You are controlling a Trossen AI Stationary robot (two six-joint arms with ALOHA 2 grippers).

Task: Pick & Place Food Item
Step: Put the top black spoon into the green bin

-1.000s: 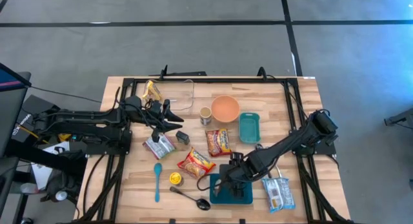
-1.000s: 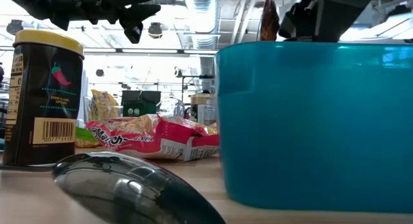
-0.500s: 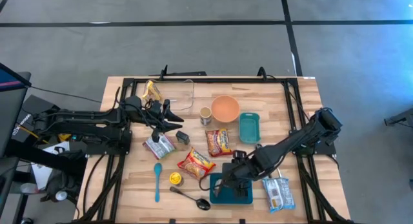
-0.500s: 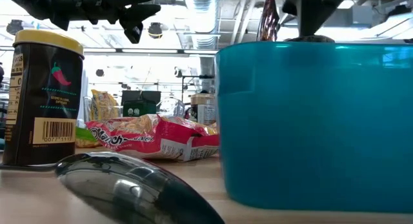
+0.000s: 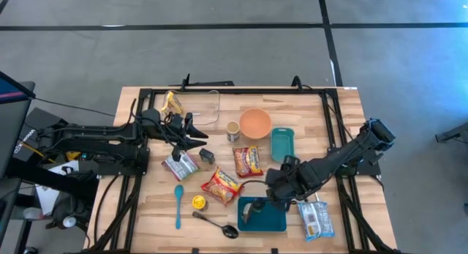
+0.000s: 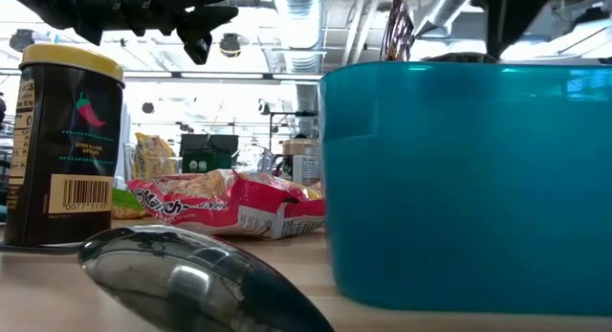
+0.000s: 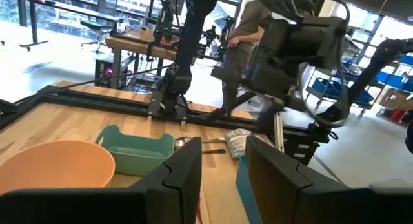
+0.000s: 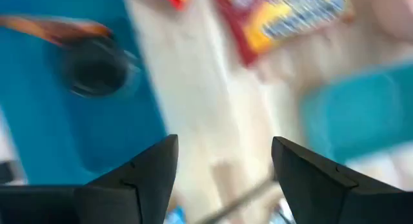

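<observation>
Hovering open, right tool (image 5: 276, 189) clears blue tray (image 5: 275, 222) rim.

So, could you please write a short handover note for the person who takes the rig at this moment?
Right gripper: open, empty, above the table just beside the blue container.
Left gripper: waiting over the table's left side, holding nothing visible.
Done: a small dark item lies inside the blue container.
Left: snack packets and the spice jar remain on the wood. Which one goes next cannot be told.
</observation>
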